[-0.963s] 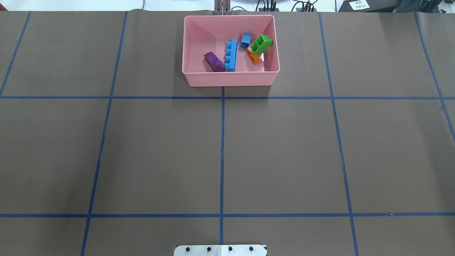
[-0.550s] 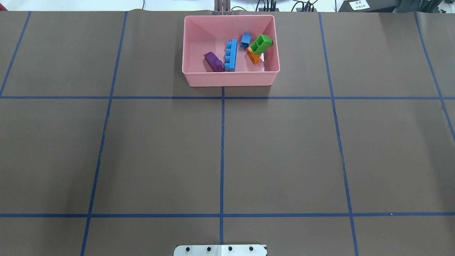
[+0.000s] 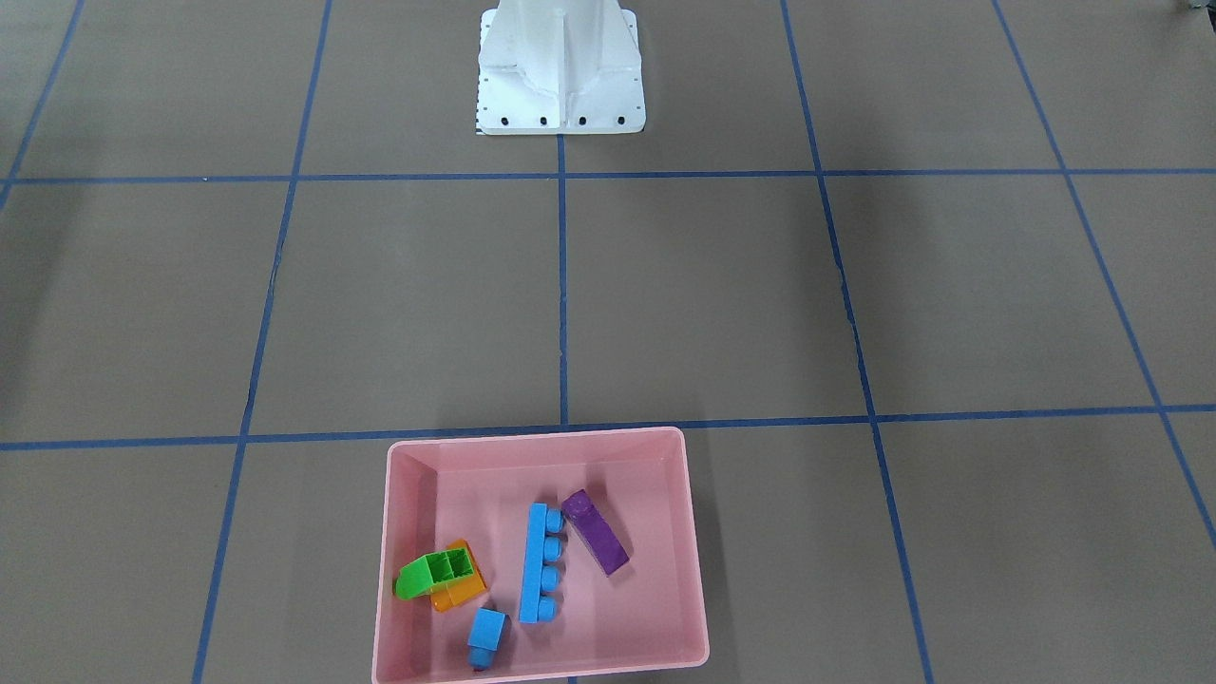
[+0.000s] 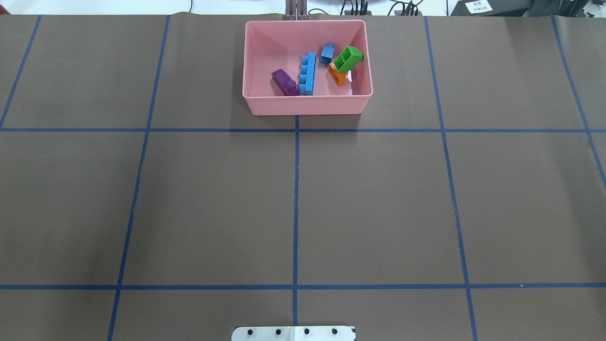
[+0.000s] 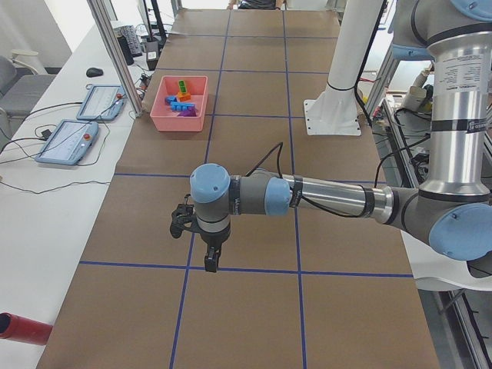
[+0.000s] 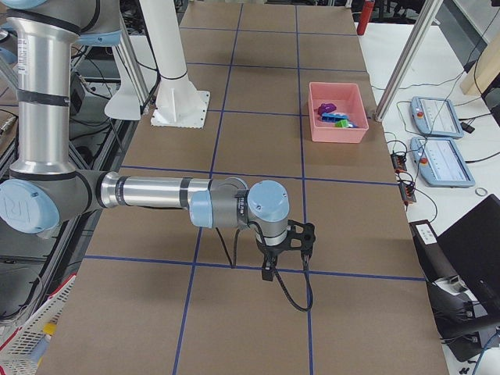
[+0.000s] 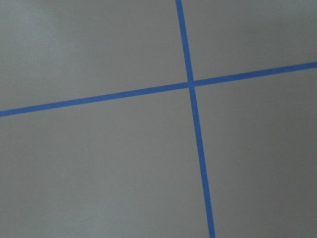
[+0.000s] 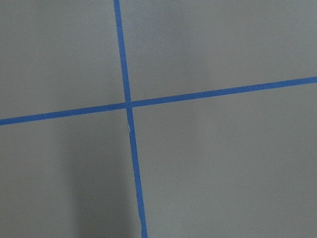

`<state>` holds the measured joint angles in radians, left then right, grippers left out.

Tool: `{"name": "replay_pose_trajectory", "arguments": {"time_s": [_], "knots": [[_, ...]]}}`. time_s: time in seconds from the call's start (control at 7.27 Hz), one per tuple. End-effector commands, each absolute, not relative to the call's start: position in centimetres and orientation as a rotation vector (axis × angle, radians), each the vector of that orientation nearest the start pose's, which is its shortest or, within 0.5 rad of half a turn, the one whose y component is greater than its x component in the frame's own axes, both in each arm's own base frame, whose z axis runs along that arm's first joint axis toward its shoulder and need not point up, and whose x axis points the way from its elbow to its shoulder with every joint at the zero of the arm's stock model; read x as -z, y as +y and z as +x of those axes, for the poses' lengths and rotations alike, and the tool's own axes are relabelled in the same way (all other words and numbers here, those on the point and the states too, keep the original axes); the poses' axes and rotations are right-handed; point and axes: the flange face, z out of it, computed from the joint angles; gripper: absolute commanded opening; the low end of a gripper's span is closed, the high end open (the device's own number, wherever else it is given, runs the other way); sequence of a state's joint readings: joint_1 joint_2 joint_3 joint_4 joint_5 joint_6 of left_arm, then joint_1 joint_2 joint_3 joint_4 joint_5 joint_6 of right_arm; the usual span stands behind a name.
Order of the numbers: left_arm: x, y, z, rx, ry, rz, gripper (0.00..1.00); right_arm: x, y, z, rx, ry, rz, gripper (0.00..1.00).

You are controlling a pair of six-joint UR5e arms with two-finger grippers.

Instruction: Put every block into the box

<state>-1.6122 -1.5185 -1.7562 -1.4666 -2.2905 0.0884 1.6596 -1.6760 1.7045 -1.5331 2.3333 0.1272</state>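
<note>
Pink plastic box (image 4: 307, 105) sits at the far edge of the brown paper-covered table (image 4: 213, 203), astride the centre tape line, with all five blocks inside it as I read the overhead view: the narrow purple block (image 4: 284, 82) at the left, the long light-blue bar (image 4: 308, 74) just beside it, the small light-blue cube (image 4: 326, 53) toward the far wall, and the green sloped block (image 4: 348, 58) lying against the orange sloped block (image 4: 337, 75) at the right. I see no block on the open table, so I judge the task complete and the step in hand to be parking. Done well, that means keeping both arms near the robot's side, well apart from the box, and counting five blocks before signing off. The left gripper (image 5: 209, 261) hangs over a tape crossing and appears only in the side view, as does the right gripper (image 6: 269, 269). I cannot tell how far either pair of fingers is parted, but neither holds anything. Both wrist cameras show only bare paper and blue tape.
</note>
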Motion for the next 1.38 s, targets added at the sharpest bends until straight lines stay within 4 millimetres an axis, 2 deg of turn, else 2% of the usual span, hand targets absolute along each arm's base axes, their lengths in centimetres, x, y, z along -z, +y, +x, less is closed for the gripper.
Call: {"name": "replay_pose_trajectory", "arguments": {"time_s": [0.0, 1.24], "knots": [[-60.47, -46.55, -8.68, -0.044, 0.719, 0.075, 1.0, -63.77, -44.48, 10.25, -0.166, -0.781, 0.053, 1.0], [-60.26, -46.67, -8.67, -0.048, 0.721, 0.079, 1.0, -63.82, -44.53, 10.12, -0.078, -0.786, 0.084, 1.0]]}}
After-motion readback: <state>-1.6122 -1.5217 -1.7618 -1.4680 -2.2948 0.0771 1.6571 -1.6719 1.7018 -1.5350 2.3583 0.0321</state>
